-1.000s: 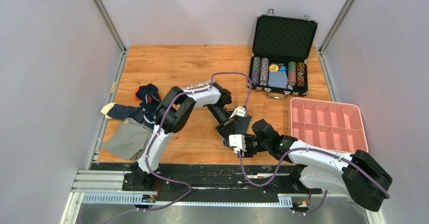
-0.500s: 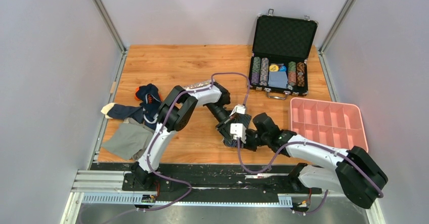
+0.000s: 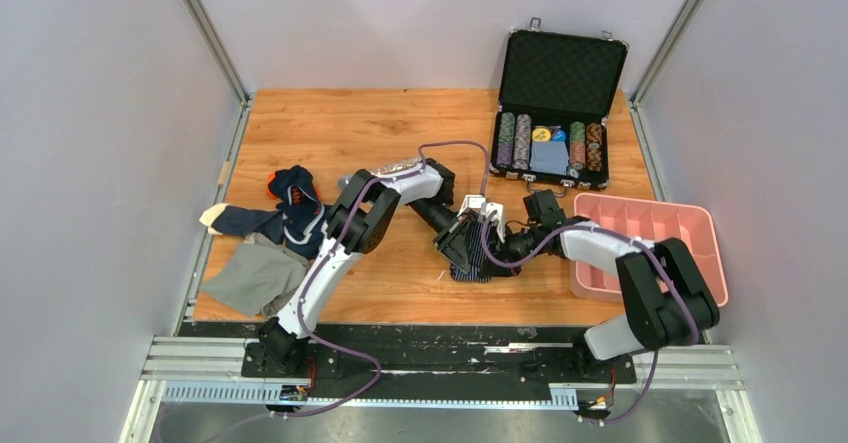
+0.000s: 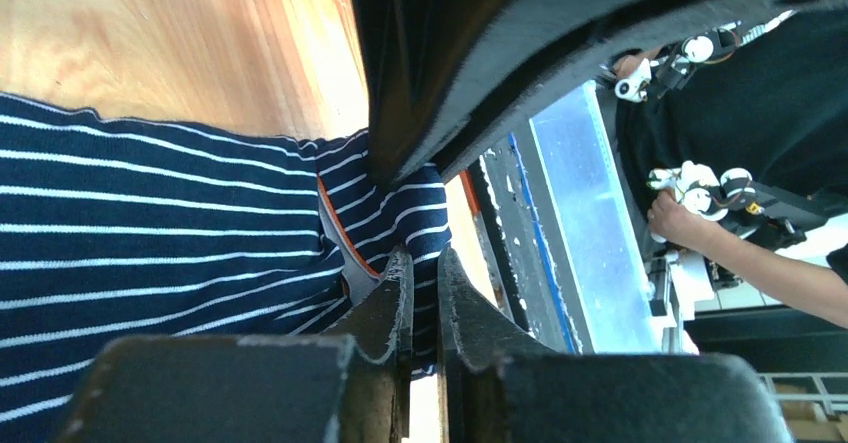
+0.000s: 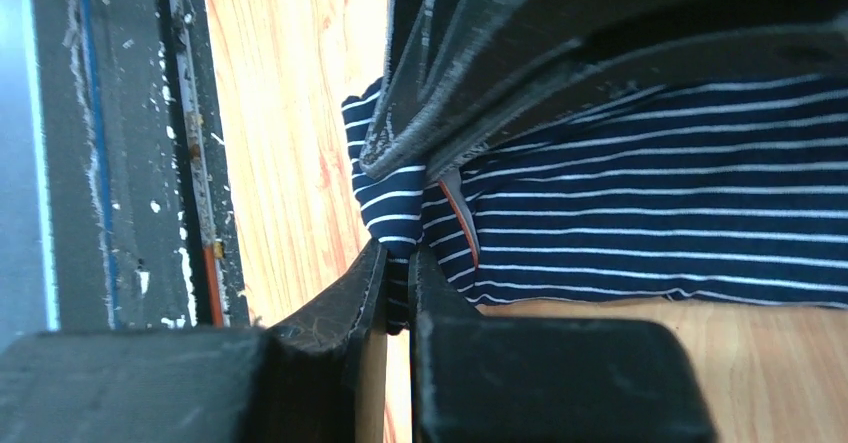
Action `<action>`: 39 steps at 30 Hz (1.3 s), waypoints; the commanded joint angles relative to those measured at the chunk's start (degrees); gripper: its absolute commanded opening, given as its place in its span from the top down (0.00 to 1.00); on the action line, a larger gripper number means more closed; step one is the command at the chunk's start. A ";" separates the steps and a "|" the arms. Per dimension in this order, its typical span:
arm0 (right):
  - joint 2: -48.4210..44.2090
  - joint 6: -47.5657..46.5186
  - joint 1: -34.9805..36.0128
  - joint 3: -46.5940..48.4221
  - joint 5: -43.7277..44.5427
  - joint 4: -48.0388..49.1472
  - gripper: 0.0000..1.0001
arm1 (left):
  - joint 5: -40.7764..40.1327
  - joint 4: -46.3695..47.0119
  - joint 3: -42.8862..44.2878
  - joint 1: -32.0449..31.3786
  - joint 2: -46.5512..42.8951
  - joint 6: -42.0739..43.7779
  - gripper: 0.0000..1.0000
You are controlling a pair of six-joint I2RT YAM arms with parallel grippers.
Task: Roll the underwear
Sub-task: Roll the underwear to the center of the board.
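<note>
Bare table (image 3: 340,128) at the back; chip case (image 3: 562,68), pink tray (image 3: 645,203) (right) and clothes heap (image 3: 262,253) (left) as obstacles.

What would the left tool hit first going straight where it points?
The striped underwear, pinched at the tips of the left tool; just beyond, the right tool comes in from the side. Gap depth unclear.

White shells and black joints make up the left arm (image 3: 400,185) and right arm (image 3: 600,243), purple cables (image 3: 450,146) looping along each. The left gripper (image 4: 424,258) and right gripper (image 5: 397,261) have matte black, coarse-textured fingers (image 5: 320,315).
</note>
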 commanded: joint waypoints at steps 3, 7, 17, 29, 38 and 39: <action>12.82 -3.31 -6.26 6.65 -0.13 -13.49 1.00 | -1.41 -4.93 1.15 2.57 -0.20 -0.35 0.82; 19.01 -1.38 -6.16 12.63 0.88 -17.45 1.00 | -2.63 9.64 -4.25 3.35 -4.84 -12.56 0.80; 27.16 2.60 -4.93 20.26 2.44 -23.40 1.00 | -12.40 56.82 -26.63 8.78 -20.32 -47.70 0.70; 41.43 14.08 -5.25 31.61 7.47 -29.17 1.00 | -47.29 101.80 -60.91 5.32 -56.79 -50.53 0.47; 49.49 18.02 -5.63 38.54 7.98 -35.72 1.00 | -47.37 109.51 -78.98 -12.59 -64.85 -4.83 0.43; 49.99 18.11 -5.74 38.84 7.95 -36.15 1.00 | -48.07 110.70 -80.81 -14.55 -64.22 -2.85 0.43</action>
